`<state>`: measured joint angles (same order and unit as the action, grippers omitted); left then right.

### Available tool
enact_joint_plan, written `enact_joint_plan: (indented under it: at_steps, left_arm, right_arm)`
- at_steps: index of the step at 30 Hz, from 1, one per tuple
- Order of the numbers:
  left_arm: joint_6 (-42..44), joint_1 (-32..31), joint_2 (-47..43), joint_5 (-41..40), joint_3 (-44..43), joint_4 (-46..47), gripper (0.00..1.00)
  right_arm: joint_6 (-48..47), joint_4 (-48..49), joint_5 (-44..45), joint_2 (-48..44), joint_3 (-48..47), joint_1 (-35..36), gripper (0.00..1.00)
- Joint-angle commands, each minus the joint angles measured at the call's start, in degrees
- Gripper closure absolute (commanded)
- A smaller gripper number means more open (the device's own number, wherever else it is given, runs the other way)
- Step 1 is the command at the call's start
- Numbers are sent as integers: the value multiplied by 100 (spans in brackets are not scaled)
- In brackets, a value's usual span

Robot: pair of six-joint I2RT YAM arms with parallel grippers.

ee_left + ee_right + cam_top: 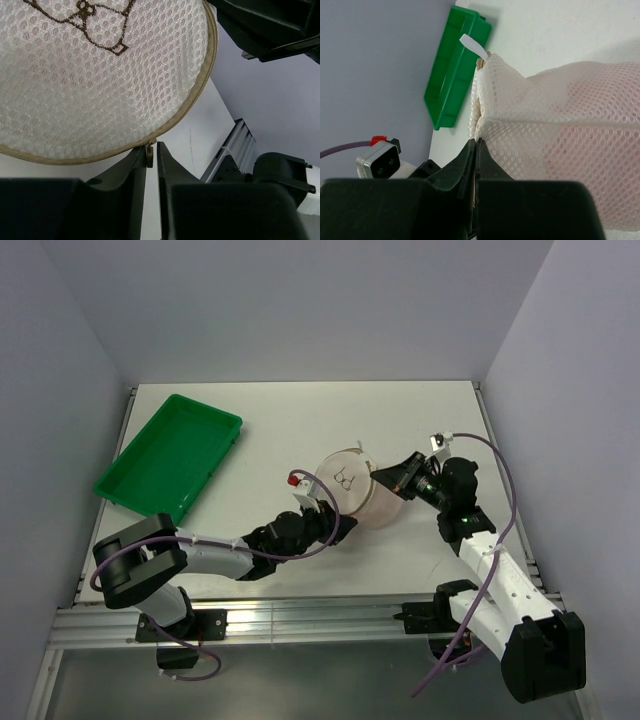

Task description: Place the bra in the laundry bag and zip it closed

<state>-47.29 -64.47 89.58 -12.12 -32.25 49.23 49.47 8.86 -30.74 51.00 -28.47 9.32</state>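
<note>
Bra (590,145) shows pink inside laundry bag (100,75): loading done. Right fingers (457,167) clamp its mesh; left fingers (172,172) are closing on zipper pull (149,156) between them. Zipping seemingly unfinished.

Green tray (170,457): rectangular plastic, raised rim, left-centre of the top view, lying flat on the white counter (280,420). It is skewed, long sides running from lower left to upper right. Its lower-left corner reaches the counter's left edge; cannot tell if it overhangs. Same tray (454,75) shows upper left-centre in the right wrist view, seen side-on. Pale grey-lilac walls (300,300) close the counter on the left, back and right. Silver metal rail (310,625) runs along the near edge, bottom of the top view. In the left wrist view bare counter (200,130) is right of centre, rail (235,145) beyond it.
</note>
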Motion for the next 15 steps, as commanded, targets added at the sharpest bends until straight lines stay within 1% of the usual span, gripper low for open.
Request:
enact_joint_plan:
  at_steps: [1,2,5,6,9,13,15]
  left_arm:
    - [-44,22,7,-72,-212,456,81]
    - [-44,22,7,-63,-194,447,83]
    - [-35,22,-55,-89,-124,377,97]
    - [35,22,-90,-89,-106,307,100]
    - [193,22,-318,-168,-10,61,100]
    - [334,22,-905,-431,411,-404,100]
    - [387,22,-1143,-624,570,-546,100]
  right_arm:
    - [19,327,-107,-99,26,-27,100]
    - [36,361,-107,-91,60,-18,100]
    - [36,379,-116,-55,35,-18,100]
    - [19,353,-108,-47,17,-27,100]
    - [-113,82,24,-82,-150,-27,100]
    - [-490,-490,314,14,-492,-36,100]
    - [-570,-543,367,111,-633,-27,100]
